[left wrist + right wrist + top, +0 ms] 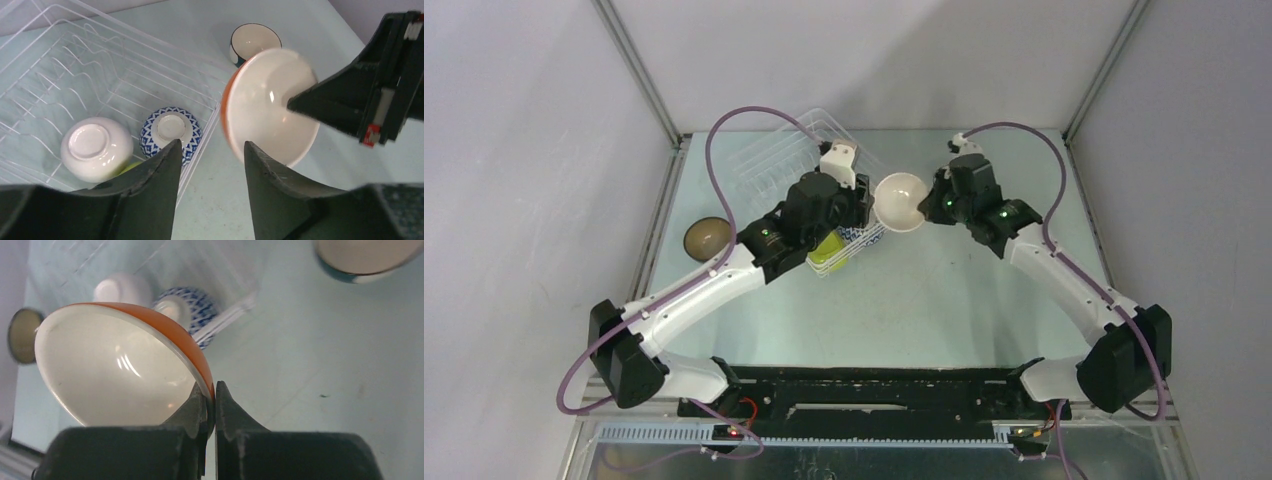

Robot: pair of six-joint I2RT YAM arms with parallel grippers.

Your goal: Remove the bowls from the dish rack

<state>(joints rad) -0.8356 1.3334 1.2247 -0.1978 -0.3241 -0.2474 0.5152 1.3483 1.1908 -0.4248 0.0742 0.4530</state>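
The right gripper is pressed together on the rim of the orange bowl, one finger on the pale inside and the other on the orange outside. The bowl hangs tilted above the counter, held by that edge alone, and its hollow shows to the overhead camera.

At about 9 o'clock from the bowl in the overhead view is the left gripper. Its jaws are spread with nothing between them. The bowl's lower rim lies just beyond its right finger, but whether they touch cannot be told.

The dish rack stands at roughly 10 o'clock from the held bowl, under and beyond the left wrist. In its near corner a white bowl and a blue-and-white patterned bowl sit upside down side by side. A lime green bowl peeks out beneath them.

In the left wrist view a dark-sided bowl stands upright on the counter at 12 o'clock from the orange bowl, outside the rack.

Another bowl, the far-left bowl, rests on the counter at 9 o'clock from the rack's near corner, well apart from it. Its outside colour cannot be made out.
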